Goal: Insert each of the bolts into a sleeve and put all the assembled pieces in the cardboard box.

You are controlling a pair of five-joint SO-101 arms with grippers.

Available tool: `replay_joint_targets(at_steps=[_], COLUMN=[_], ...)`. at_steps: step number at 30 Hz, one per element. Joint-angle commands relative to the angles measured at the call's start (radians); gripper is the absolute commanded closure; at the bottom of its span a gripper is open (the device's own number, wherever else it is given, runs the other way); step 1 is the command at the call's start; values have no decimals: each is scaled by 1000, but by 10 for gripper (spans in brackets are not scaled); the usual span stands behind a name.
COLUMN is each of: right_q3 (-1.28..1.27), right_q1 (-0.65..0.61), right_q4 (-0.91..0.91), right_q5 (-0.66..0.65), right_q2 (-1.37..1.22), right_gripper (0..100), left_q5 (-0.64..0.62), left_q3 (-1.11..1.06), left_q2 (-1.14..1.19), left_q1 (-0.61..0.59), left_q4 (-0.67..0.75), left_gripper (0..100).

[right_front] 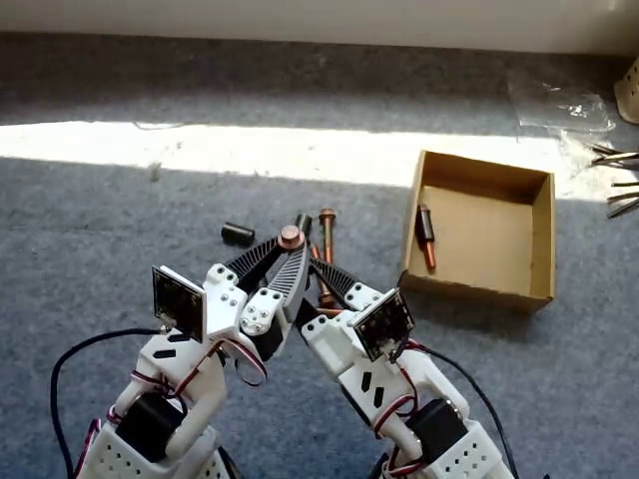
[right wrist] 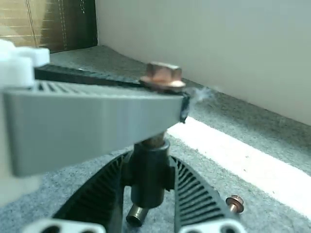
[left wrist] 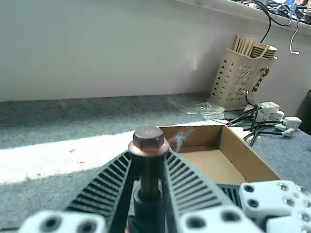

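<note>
Left wrist view — left claw (left wrist: 148,160) clamped on upright bolt (left wrist: 148,140), head up, right claw (right wrist: 147,167) gripping sleeve (right wrist: 146,183) beneath.

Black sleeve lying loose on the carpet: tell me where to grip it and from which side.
I'd take the black sleeve at mid-barrel, from straight above, closing across its short width. It lies on its side on the carpet, apart from the other parts, so both long flanks are free.

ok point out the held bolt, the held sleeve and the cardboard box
held bolt (left wrist: 148,140), left wrist view, hex head
held sleeve (right wrist: 147,177), right wrist view, mid barrel
cardboard box (right_front: 484,178), high view, far wall
</note>
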State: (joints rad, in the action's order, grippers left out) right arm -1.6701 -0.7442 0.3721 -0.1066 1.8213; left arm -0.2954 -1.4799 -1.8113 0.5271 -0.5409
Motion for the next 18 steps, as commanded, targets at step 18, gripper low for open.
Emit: replay_joint_targets(at_steps=[18], right_q3=[-111], right_q1=[-10], right_q4=[-1], right_q5=[2], right_q2=[12], right_gripper=[994], left_q5=[-11], left_q3=[54], left_q2=[-15], left_q1=[-68], left_q4=[-2], left_gripper=[839])
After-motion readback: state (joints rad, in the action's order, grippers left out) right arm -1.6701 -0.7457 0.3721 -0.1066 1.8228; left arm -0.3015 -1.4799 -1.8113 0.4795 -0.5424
